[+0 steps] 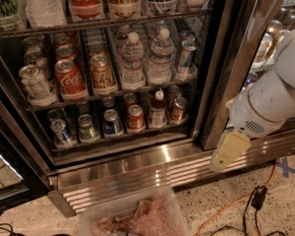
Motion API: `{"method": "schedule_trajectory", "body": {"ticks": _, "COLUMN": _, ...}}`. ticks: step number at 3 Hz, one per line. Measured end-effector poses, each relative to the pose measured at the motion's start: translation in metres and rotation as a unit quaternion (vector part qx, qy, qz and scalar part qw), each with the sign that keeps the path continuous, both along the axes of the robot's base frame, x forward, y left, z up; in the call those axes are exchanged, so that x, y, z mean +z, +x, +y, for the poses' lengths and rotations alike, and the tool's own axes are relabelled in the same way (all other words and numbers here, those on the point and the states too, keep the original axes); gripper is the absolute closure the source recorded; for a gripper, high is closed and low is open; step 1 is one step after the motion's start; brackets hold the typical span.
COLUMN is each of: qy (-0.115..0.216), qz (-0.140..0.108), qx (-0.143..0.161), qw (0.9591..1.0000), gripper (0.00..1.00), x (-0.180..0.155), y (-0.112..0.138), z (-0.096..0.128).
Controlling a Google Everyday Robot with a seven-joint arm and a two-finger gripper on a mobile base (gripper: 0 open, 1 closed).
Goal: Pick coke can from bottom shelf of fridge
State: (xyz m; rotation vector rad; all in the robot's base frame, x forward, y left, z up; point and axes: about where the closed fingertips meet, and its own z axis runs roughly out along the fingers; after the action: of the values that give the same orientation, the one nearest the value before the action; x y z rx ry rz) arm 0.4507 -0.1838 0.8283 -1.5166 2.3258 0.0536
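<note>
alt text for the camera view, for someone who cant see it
The gripper hangs at lower right, in front of the fridge and its steel base, apart from the small red coke can standing among other cans on the bottom shelf. Water bottles stand one level up.

Gripper hangs before the base grille of the fridge; coke can on bottom shelf, well left of gripper and behind it; small bottle between them, just beside the can.
</note>
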Motion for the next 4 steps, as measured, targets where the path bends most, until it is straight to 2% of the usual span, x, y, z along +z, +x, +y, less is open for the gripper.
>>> {"method": "schedule_trajectory", "body": {"ticks": 1, "qy": 0.000, "qz": 0.000, "qx": 0.000, "qw": 1.0000, "gripper": 0.00, "x": 0.000, "y": 0.000, "z": 0.000}}
{"method": "schedule_trajectory", "body": {"ticks": 2, "qy": -0.012, "qz": 0.009, "qx": 0.004, "qw": 0.9999, "gripper": 0.00, "x": -0.035, "y": 0.011, "z": 0.009}}
{"method": "schedule_trajectory", "body": {"ticks": 3, "qy": 0.002, "qz": 0.033, "qx": -0.024, "qw": 0.9992, "gripper": 0.00, "x": -0.097, "y": 0.024, "z": 0.015}}
{"method": "schedule_trajectory", "body": {"ticks": 4, "qy": 0.055, "qz": 0.045, "qx": -0.070, "qw": 0.9950, "gripper": 0.00, "x": -0.160, "y": 0.026, "z": 0.031}}
